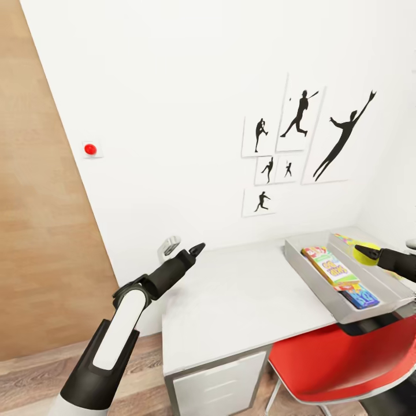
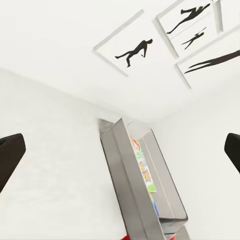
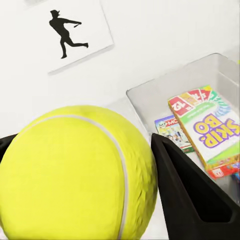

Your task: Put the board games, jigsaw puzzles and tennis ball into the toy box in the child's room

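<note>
A white wall filled most of the head view, hung with a cluster of black silhouette prints of ball players and marked by a small red button; a wood-grain panel ran down its left side. Below stood the table, its pale grey top largely bare, a white drawer unit under its front edge and a red chair pushed in at the right.

At the table's right end sat the toy box, a light grey open bin. Inside it lay the Skip-Bo board game and, nearer the robot, a smaller blue board game; the right wrist view also showed a Monopoly box lying beside the Skip-Bo one. A strip of bright jigsaw puzzle lay on the table just beyond the bin.

The left gripper hovered over the table's left end, its fingers spread well apart and holding nothing. The right gripper was clamped on the tennis ball, held above the bin's far side with a black finger pressed against it.
</note>
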Robot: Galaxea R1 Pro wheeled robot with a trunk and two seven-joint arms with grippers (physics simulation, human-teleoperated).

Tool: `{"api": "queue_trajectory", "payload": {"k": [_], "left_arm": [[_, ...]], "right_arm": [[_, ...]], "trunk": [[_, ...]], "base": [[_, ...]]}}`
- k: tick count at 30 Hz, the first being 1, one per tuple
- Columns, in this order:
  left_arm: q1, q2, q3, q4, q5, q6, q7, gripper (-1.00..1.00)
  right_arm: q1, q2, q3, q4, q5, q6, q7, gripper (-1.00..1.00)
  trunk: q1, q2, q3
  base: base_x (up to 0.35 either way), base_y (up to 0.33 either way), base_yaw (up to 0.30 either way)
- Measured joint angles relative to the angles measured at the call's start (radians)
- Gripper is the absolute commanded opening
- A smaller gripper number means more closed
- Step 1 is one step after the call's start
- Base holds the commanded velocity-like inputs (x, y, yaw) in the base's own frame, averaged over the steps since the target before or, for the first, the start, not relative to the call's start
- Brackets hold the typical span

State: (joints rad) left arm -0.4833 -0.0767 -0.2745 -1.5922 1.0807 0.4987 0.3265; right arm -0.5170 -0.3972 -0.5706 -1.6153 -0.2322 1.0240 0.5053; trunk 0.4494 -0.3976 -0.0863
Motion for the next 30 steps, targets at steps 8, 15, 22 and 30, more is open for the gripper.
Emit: {"api": "queue_trajectory", "payload": {"k": [8, 15, 22, 30], "left_arm": [[0.000, 0.000, 0.000, -0.001, 0.000, 0.000, 0.012, 1.00], [0.000, 0.000, 0.000, -0.001, -0.001, 0.000, 0.016, 1.00], [0.000, 0.001, 0.000, -0.002, -0.001, 0.000, 0.019, 1.00], [0.000, 0.003, 0.000, 0.000, -0.001, 0.000, 0.020, 1.00]], "right_arm": [[0.000, 0.002, 0.001, 0.000, -0.002, -0.001, -0.019, -1.00], [0.000, 0.005, 0.001, 0.000, -0.003, -0.005, -0.019, -1.00], [0.004, 0.005, -0.002, 0.000, -0.009, -0.006, -0.014, -1.00], [0.004, 0.006, 0.011, 0.000, -0.008, -0.003, -0.015, -1.00]], "trunk": [[0.000, 0.000, 0.002], [0.000, 0.000, 0.005], [0.000, 0.000, 0.005], [0.000, 0.000, 0.005]], "base": [[-0.069, -0.192, -0.116], [-0.020, -0.061, -0.113], [-0.002, -0.216, -0.010], [0.000, -0.262, -0.001]]}}
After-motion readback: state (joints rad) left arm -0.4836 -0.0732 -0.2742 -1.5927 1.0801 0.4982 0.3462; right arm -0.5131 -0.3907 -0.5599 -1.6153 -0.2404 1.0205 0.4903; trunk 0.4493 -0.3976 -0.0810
